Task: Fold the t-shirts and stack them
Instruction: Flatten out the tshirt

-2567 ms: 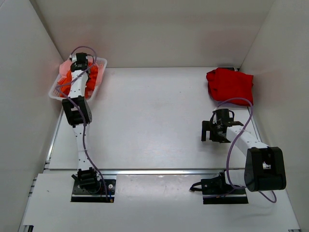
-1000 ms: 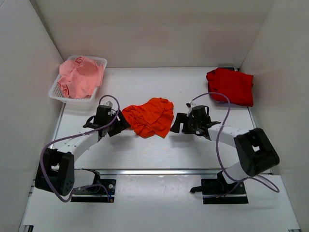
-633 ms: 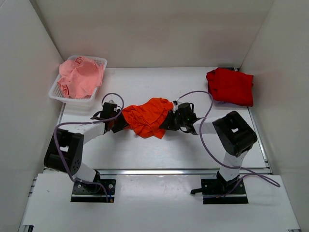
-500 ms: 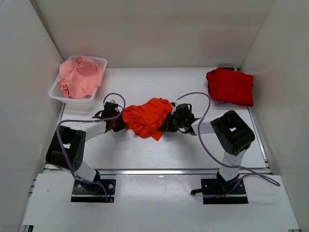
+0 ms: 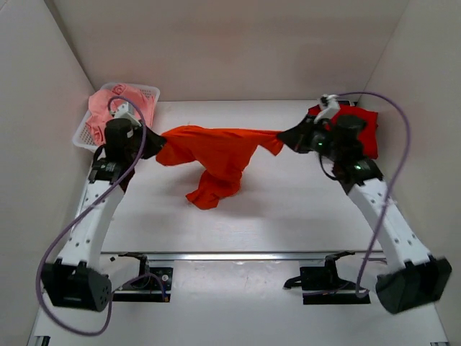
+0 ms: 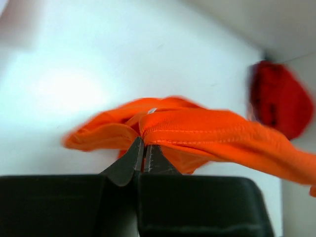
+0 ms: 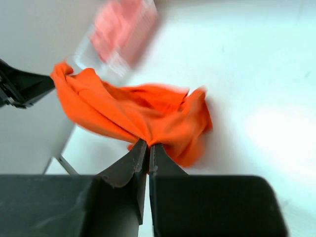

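- Top external view, starting nearest: both arms rise from the near edge and lean out over the white table (image 5: 288, 216).
- Between them the orange t-shirt (image 5: 216, 148) is held in the air. It is pulled into a band from left to right, and a loose fold droops in the middle. I cannot tell whether its tip touches the table.
- The left gripper (image 5: 153, 143) has the shirt's left end and the right gripper (image 5: 284, 137) its right end. From above, the fingers are too small to read.
- The left wrist view settles that side: the two fingers are pressed together on a stitched hem of the orange cloth.
- The right wrist view shows the same on the other side. Its fingers are clamped on a bunched bit of orange cloth, and the rest spreads away toward the other claw at the frame's left edge.
- Farther back on the right, the red t-shirt (image 5: 367, 122) lies by the table's far corner, partly hidden behind the right arm. The left wrist view shows it only as a blurred red patch.
- Far left, the pink t-shirt (image 5: 99, 104) is heaped in the white mesh basket (image 5: 151, 92), partly covered by the left arm. In the right wrist view it is a pink smear.
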### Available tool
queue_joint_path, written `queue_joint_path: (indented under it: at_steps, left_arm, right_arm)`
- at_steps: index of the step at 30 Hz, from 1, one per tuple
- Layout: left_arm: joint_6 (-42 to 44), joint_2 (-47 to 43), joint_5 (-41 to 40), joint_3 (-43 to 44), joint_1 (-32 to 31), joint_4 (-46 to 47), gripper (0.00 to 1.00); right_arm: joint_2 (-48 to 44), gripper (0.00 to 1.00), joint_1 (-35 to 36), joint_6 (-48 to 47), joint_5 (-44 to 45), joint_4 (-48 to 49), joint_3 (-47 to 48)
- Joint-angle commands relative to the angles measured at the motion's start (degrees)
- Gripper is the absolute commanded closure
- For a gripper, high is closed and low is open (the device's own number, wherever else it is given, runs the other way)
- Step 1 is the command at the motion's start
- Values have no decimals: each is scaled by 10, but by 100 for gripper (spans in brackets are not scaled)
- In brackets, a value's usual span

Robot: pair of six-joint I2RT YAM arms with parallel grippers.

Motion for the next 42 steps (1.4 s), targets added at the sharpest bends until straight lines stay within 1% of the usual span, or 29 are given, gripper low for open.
queue_joint_path:
  at_steps: [1,2,4,5,6,7,8,10,11,12,16,18,19,21,25,27,29,31,32,33,34,35,36,37,38,39,40,41,42]
  left_arm:
    - [28,-82,-11,49,16,-71,100]
    - [26,-93,-10,68,18,-75,100]
    - [28,-110,-4,97,13,-83,100]
    - [26,-125,-4,110,7,-83,100]
    - [26,-143,1,116,2,-82,100]
    - [25,-150,-3,124,-5,-75,100]
    - [21,-167,-10,135,-5,-69,100]
    - [20,-189,-12,152,-9,-64,100]
    - [19,-200,-16,166,-12,-66,100]
    - [20,-205,-19,176,-13,-64,100]
    - [33,-200,-22,242,-29,-68,100]
    - [37,-195,-16,253,-34,-60,100]
    - [40,-197,-9,251,-35,-49,100]
    - [28,-194,10,227,-41,-26,100]
    - [-8,-193,67,163,-36,13,100]
    - [-29,-196,77,130,-34,45,100]
    - [-33,-181,83,119,-23,51,100]
    - [-14,-143,61,107,-34,54,100]
    - [-7,-132,56,101,-38,58,100]
    - [-3,-98,32,87,-48,77,100]
    - [6,-84,9,81,-49,90,100]
    - [20,-48,-15,81,-50,93,100]
    - [27,-23,-24,87,-53,103,100]
    - [45,29,-50,96,-49,108,100]
    - [54,87,-54,120,-48,110,100]
    - [58,113,-56,149,-42,101,93]
    - [59,169,-42,181,-37,86,68]
    - [61,209,-10,193,-21,78,48]
    - [60,218,-5,204,-12,70,37]
  right_arm:
    - [-108,100,-68,-21,-26,-92,15]
    - [-123,100,-79,-22,-38,-95,12]
    - [-165,100,-140,-16,-63,-105,23]
    - [-191,100,-153,-14,-81,-107,22]
    - [-201,100,-188,-12,-90,-112,27]
    - [-222,100,-218,-15,-106,-117,36]
    - [-233,100,-232,-16,-119,-126,51]
    - [-247,100,-289,-12,-159,-136,77]
    - [-255,100,-304,-13,-169,-137,92]
    - [-255,99,-298,-16,-148,-144,119]
    - [-251,100,-267,-14,-107,-146,177]
    - [-236,100,-268,-30,-90,-161,228]
    - [-236,100,-285,-33,-95,-167,236]
    - [-219,100,-283,-37,-100,-175,250]
    - [-212,100,-289,-30,-129,-163,230]
    - [-205,100,-293,-27,-136,-151,228]
    - [-166,100,-288,-26,-160,-148,238]
    - [-98,100,-277,-33,-172,-140,248]
    - [-79,100,-260,-33,-170,-115,249]
    - [-43,100,-242,-37,-149,-102,254]
    - [3,100,-230,-50,-129,-102,264]
    - [63,100,-224,-61,-115,-110,307]
    - [101,100,-211,-74,-104,-109,332]
    - [166,100,-211,-82,-91,-122,383]
    - [238,100,-200,-90,-66,-132,442]
    - [276,98,-194,-105,-50,-146,481]
    - [344,92,-191,-119,-13,-186,560]
    - [398,76,-187,-128,31,-231,636]
    - [417,63,-185,-129,48,-252,663]
